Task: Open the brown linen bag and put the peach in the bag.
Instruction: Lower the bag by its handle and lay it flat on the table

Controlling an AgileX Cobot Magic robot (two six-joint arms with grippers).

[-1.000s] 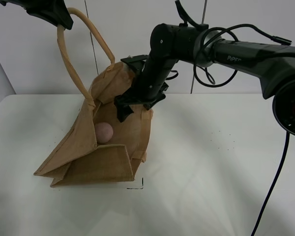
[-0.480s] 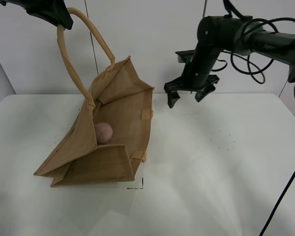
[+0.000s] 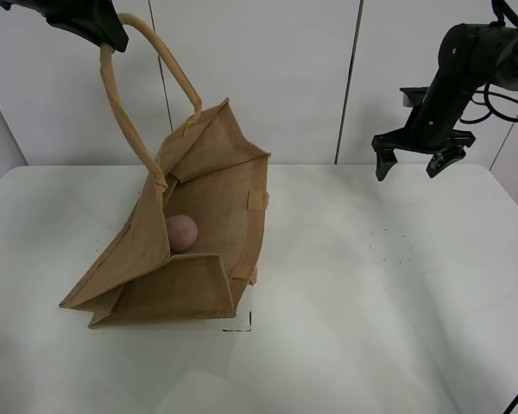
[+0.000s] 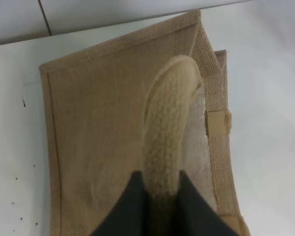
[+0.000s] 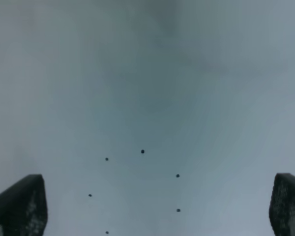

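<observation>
The brown linen bag lies tilted on the white table with its mouth held open toward the right. The pinkish peach rests inside it. My left gripper is shut on one loop handle and holds it up at the top left. In the left wrist view the handle runs between the jaws, with the bag below; the peach is hidden there. My right gripper is open and empty, high above the table's far right. The right wrist view shows its wide-apart fingertips over bare table.
A grey panelled wall stands behind the table. A small black corner mark is on the table by the bag's bottom. Small dark specks dot the right of the table.
My right gripper has drawn out of the bag's mouth and swung right, away from the bag. The peach stays inside. The left gripper has not moved.
</observation>
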